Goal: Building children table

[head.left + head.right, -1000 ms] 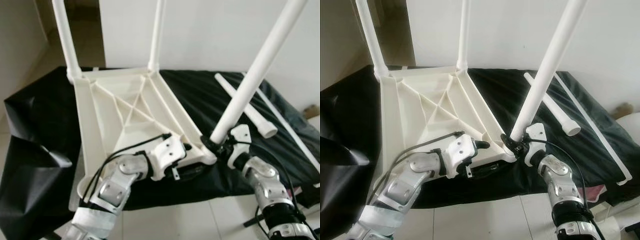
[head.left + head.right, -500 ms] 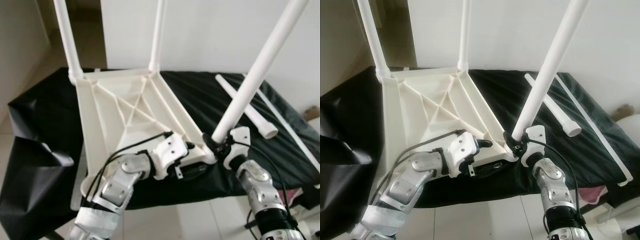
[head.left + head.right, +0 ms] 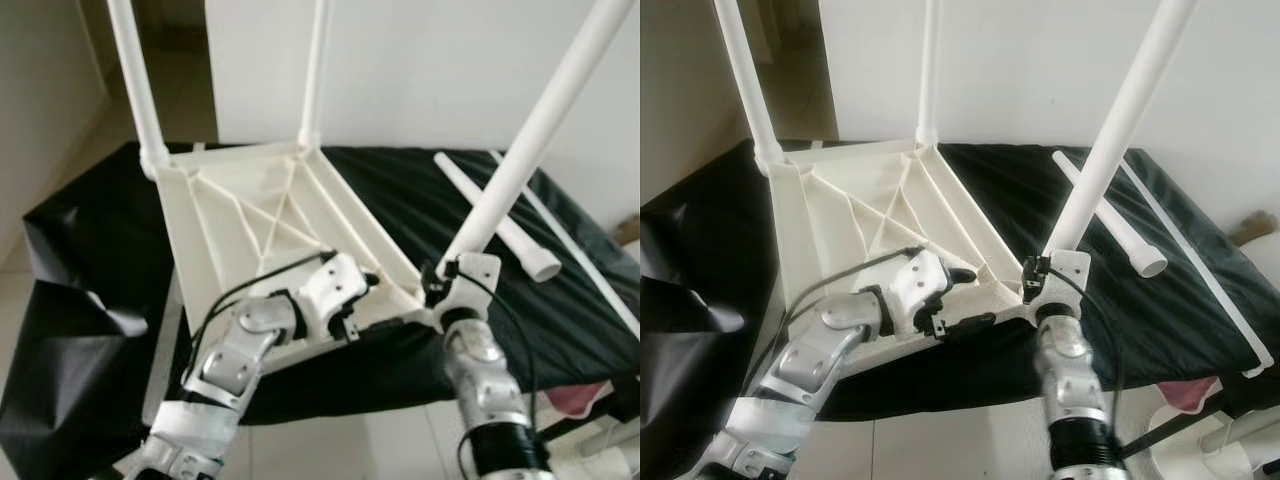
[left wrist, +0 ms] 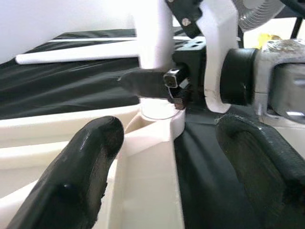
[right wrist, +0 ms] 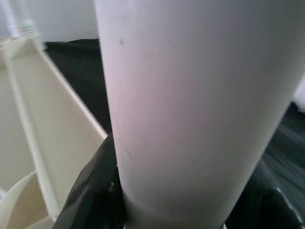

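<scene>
Right gripper (image 3: 432,283): fingers pinched around base of white leg (image 3: 530,142), which stands in near corner socket of upturned tabletop (image 3: 255,235) | left gripper (image 3: 965,300): fingers spread wide, straddling tabletop's near edge | spare leg (image 3: 495,218): lying on black sheet (image 3: 400,190)

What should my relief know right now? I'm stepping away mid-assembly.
Right gripper: shut on the slanted white plastic leg at the near corner socket.
Left gripper: fingers open, straddling the rim of the upturned white plastic tabletop beside that corner.
Done: two far legs stand upright.
Left: seat this leg; one loose white leg lies on the black sheet.
</scene>
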Controlling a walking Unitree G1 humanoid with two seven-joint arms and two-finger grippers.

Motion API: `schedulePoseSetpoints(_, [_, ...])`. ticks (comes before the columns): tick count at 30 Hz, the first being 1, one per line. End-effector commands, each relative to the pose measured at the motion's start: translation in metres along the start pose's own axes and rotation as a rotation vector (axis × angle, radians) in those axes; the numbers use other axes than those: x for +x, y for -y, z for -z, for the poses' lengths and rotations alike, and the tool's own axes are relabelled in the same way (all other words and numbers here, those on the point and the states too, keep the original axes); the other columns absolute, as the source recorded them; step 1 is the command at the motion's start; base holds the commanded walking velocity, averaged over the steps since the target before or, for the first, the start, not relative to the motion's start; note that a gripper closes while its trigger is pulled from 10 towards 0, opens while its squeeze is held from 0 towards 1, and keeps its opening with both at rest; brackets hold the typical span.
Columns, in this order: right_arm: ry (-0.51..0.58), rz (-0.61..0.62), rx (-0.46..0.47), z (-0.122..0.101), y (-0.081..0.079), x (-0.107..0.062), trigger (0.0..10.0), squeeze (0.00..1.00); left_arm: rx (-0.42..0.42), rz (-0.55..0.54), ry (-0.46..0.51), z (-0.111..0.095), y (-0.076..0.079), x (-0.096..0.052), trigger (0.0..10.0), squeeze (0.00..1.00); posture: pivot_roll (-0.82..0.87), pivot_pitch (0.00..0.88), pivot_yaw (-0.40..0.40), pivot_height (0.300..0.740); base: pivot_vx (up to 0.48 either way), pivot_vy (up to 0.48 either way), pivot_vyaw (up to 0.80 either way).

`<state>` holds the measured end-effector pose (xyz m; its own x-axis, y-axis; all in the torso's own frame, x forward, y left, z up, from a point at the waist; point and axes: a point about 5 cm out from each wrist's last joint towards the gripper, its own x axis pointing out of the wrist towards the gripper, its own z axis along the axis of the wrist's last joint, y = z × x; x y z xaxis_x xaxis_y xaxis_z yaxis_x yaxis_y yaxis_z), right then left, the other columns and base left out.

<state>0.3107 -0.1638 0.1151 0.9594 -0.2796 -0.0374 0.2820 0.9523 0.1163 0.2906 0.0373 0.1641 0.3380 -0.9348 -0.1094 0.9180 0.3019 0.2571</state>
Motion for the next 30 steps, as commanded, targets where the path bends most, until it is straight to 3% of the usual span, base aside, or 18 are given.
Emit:
schedulePoseSetpoints(1, [-0.098, 0.095, 0.017, 0.015, 0.009, 0.0, 10.0, 0.0, -0.003, -0.161, -0.004, 0.001, -0.006, 0.001, 10.0, 0.0, 0.05, 0.0, -0.067, 0.74, 0.0, 0.0, 0.0])
schedulePoseSetpoints(8, [-0.046, 0.048, 0.018, 0.003, 0.011, 0.007, 10.0, 0.0, -0.013, -0.148, 0.017, -0.001, -0.002, 0.001, 10.0, 0.0, 0.05, 0.0, -0.063, 0.74, 0.0, 0.0, 0.0])
schedulePoseSetpoints(9, [-0.04, 0.032, 0.015, 0.001, 0.012, 0.007, 10.0, 0.51, -0.007, -0.146, 0.027, -0.002, -0.003, 0.002, 10.0, 0.0, 0.05, 0.0, -0.064, 0.74, 0.0, 0.0, 0.0])
schedulePoseSetpoints(12, [-0.033, 0.016, 0.027, 0.0, 0.012, 0.007, 10.0, 0.51, -0.007, -0.147, 0.029, -0.002, -0.004, 0.001, 10.0, 0.0, 0.05, 0.0, -0.062, 0.74, 0.0, 0.0, 0.0])
schedulePoseSetpoints(13, [-0.021, -0.001, 0.036, -0.001, 0.011, 0.007, 10.0, 1.0, -0.011, -0.151, 0.031, -0.003, -0.005, 0.0, 10.0, 0.0, 0.05, 0.0, -0.062, 0.74, 0.0, 0.0, 0.0])
schedulePoseSetpoints(23, [-0.016, 0.022, 0.002, -0.001, 0.014, 0.006, 10.0, 1.0, -0.011, -0.176, 0.023, -0.001, -0.01, -0.003, 10.0, 0.0, 0.06, 0.0, -0.058, 0.74, 0.0, 0.0, 0.0])
schedulePoseSetpoints(24, [-0.008, 0.003, 0.001, 0.0, 0.013, 0.003, 10.0, 0.0, -0.012, -0.181, 0.022, -0.001, -0.01, -0.003, 10.0, 0.0, 0.06, 0.0, -0.06, 0.74, 0.0, 0.0, 0.0])
schedulePoseSetpoints(30, [0.015, -0.134, 0.022, 0.003, -0.004, -0.014, 10.0, 0.0, -0.012, -0.235, 0.025, -0.002, -0.018, -0.004, 10.0, 0.0, 0.05, 0.0, -0.058, 0.74, 0.0, 0.0, 0.0])
